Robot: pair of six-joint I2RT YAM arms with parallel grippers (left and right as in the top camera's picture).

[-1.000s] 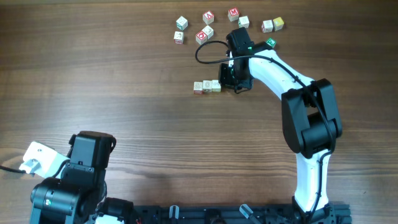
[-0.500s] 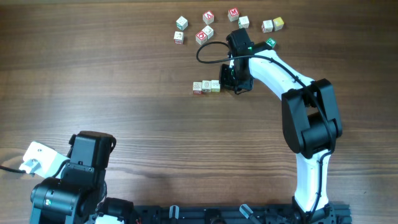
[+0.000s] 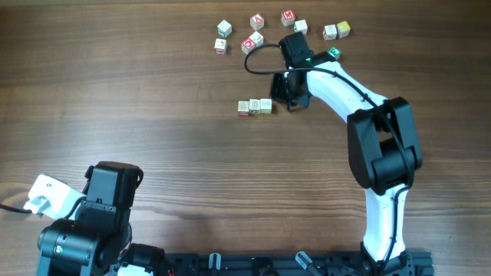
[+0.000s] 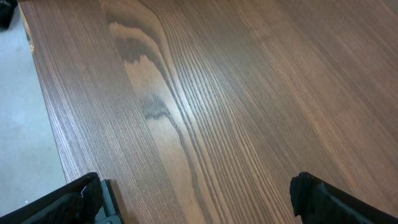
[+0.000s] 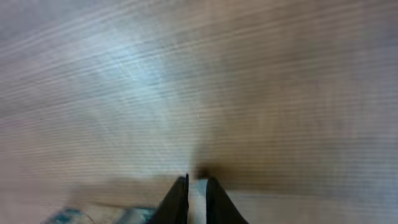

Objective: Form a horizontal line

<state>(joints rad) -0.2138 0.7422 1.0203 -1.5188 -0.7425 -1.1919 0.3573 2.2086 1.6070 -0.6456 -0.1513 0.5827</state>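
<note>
The horizontal line (image 3: 255,106) is a short row of three pale letter cubes lying side by side near the table's middle. My right gripper (image 3: 285,100) hovers just off the row's right end, a small gap away from the last cube. In the blurred right wrist view its two dark fingers (image 5: 197,185) stand almost together with only a thin pale sliver between them and no cube held. My left gripper (image 4: 198,198) is wide open over bare wood, with nothing between its fingers.
Several loose cubes lie scattered at the far side, among them a pale one (image 3: 223,28), red-faced ones (image 3: 257,21) (image 3: 288,16) and a green-faced one (image 3: 334,53). A black cable (image 3: 257,61) loops off the right wrist. The left arm's base (image 3: 100,218) sits at the near left.
My right gripper has drawn back a little from the row's right end, toward the far side, and its jaws have closed further. The three cubes and the left arm have stayed put.
</note>
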